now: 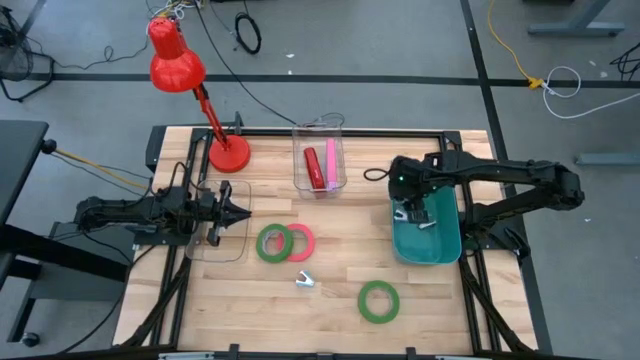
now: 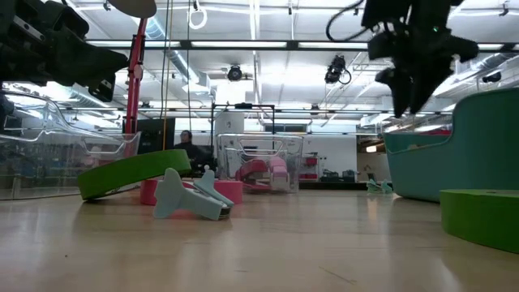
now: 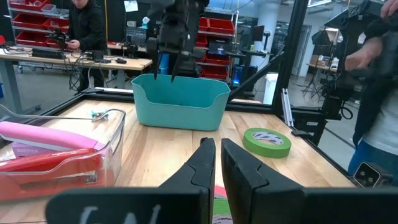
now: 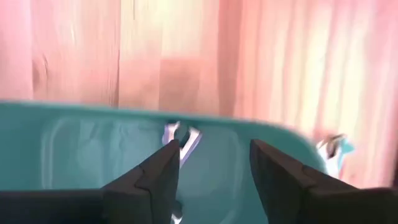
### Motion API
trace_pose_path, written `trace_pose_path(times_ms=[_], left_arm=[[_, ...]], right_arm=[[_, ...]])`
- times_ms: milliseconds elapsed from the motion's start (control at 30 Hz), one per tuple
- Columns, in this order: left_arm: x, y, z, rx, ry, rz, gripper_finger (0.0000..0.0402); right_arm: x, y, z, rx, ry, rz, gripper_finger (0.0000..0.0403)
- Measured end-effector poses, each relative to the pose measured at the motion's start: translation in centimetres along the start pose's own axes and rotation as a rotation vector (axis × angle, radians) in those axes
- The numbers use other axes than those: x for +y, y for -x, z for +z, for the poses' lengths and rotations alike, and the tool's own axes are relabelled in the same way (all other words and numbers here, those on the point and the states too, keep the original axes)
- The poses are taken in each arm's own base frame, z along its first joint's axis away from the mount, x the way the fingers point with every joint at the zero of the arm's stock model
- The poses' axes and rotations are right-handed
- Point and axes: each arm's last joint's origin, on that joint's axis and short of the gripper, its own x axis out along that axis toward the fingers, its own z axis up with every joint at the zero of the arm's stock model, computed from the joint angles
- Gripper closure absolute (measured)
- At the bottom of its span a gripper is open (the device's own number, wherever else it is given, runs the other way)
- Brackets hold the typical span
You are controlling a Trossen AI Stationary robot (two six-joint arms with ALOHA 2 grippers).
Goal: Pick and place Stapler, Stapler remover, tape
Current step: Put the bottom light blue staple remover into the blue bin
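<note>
My right gripper hangs open and empty over the teal bin; a silvery staple remover lies in the bin below its fingers. My left gripper is shut and empty, pointing level toward the table's right, above a clear walled bin. A green tape ring rests tilted, one edge on the pink-red ring. A second green ring lies flat near the front. A light-blue staple remover lies on the table. A red stapler lies in a clear box.
A red desk lamp stands at the back left. A pink object lies beside the red stapler in the clear box. A black frame runs along the table's edges. People stand in the room beyond the table.
</note>
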Motion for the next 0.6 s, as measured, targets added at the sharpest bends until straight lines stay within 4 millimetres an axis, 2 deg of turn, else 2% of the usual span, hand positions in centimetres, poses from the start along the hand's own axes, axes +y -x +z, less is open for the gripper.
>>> trace_pose_path(times_ms=[267,600], left_arm=[[0.0,0.0,0.0,-0.001,0.0,0.0,0.0371],[0.0,0.0,0.0,0.0,0.0,0.0,0.0371]], right_arm=[[-0.2,2.2,3.3,-0.078,0.017,-0.013,0.0209],[0.9,1.6,8.4,-0.102,-0.063,0.017,0.0209]])
